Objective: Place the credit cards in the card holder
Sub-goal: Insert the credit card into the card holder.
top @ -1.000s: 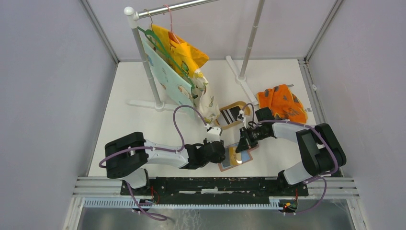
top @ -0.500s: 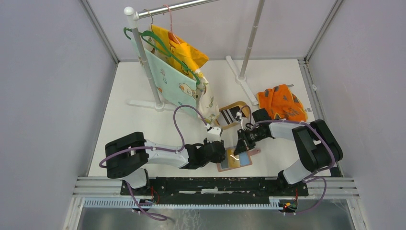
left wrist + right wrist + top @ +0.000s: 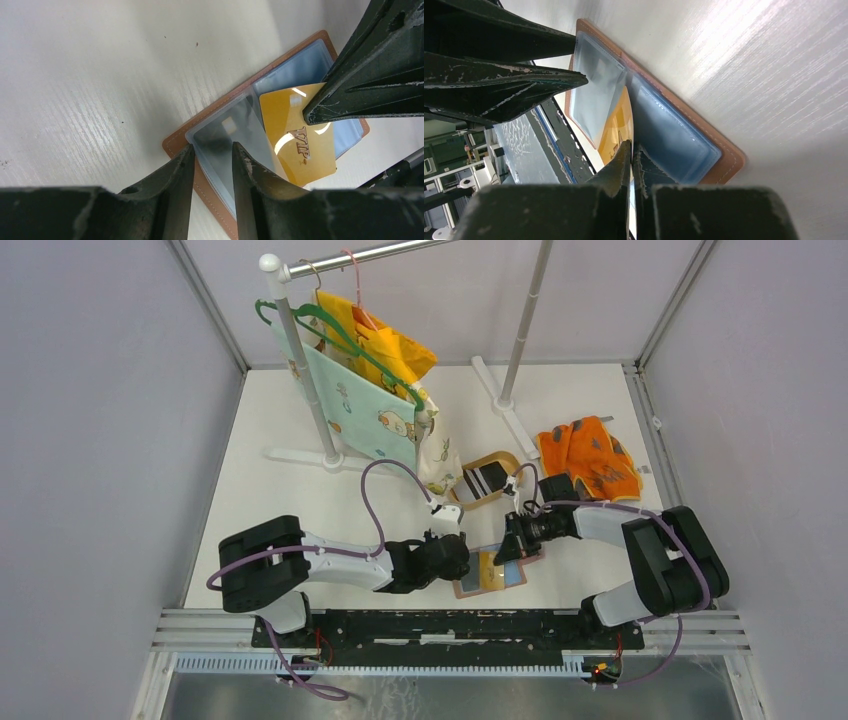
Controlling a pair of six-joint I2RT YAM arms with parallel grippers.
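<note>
The right gripper is closed tight on a gold card, pinching it by one edge with no gap between the fingers. The card's free end lies over the middle fold of the card holder, skewed to the clear pockets rather than lined up with a slot. The left gripper stands partly open with nothing held. Its tips sit at the holder's corner, over the brown border and the first pocket, and I cannot tell whether they press on it or hang just above.

As I judge it, the skewed card may catch a corner on a pocket lip, then bend or ride over the top instead of going in. If the left fingers are not pinning the holder, the push may slide it along the worktop. A thin grip on a slick card may also let it twist or slip.

The holder lies open and flat close to the worktop's front edge, about midway along it, between the two arms. It has a brown stitched cover with rounded corners, lined with grey-blue see-through pockets that catch the light. The gold card is glossy, with "VIP" lettering. More cards, dark-striped, wait in a tan dish further back
</note>
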